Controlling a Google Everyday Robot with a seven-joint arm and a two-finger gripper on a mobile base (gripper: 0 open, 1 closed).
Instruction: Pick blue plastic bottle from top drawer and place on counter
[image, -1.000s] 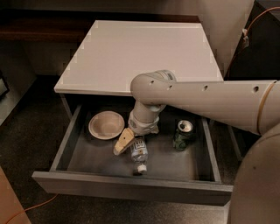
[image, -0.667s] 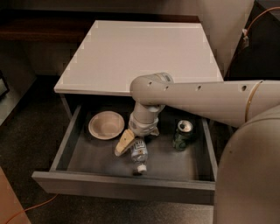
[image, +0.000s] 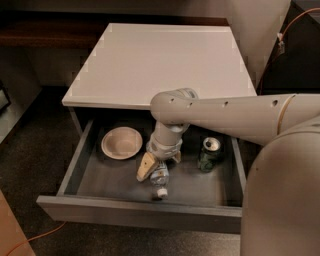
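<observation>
The top drawer (image: 135, 212) is pulled out under the white counter (image: 160, 60). The blue plastic bottle (image: 160, 178) lies on the drawer floor near the front, its white cap pointing toward the drawer front. My gripper (image: 159, 167) reaches down into the drawer from the right and sits right over the bottle's far end. It is open, with one beige finger (image: 146, 167) at the bottle's left side and the other mostly hidden on the right. The bottle rests on the drawer floor.
A beige bowl (image: 121, 143) sits in the drawer at the left. A dark green can (image: 209, 154) stands at the right, close to my arm. A dark wooden shelf (image: 45, 30) runs behind the cabinet. An orange cable (image: 30, 241) lies on the floor.
The gripper has edged slightly down onto the bottle. The bottle, bowl and can have not moved.
</observation>
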